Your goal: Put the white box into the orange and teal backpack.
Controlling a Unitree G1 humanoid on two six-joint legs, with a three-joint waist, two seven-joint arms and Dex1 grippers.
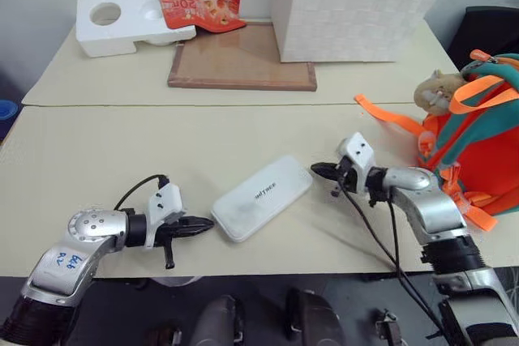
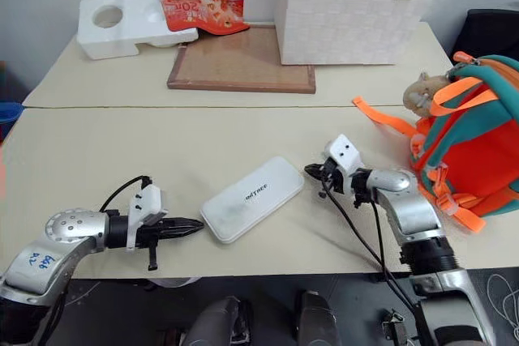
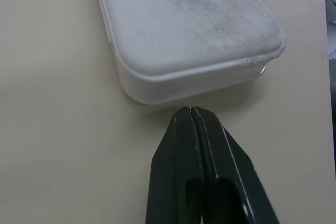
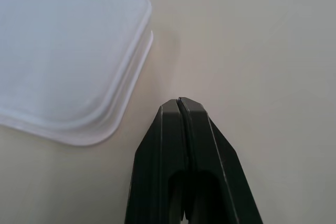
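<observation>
With both pairs of fingers pressed together on nothing, our left gripper [image 1: 207, 224] and right gripper [image 1: 318, 171] flank the white box [image 1: 261, 197] lying flat on the table [image 1: 97, 160], and uneven squeezing may spin it away from the orange and teal backpack [image 1: 474, 139]

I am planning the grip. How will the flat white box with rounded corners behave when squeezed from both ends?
The flat white box with rounded corners looks rigid, so probably will not bend. Its smooth shell may slip. Lying flat, it should slide, not tip.
</observation>
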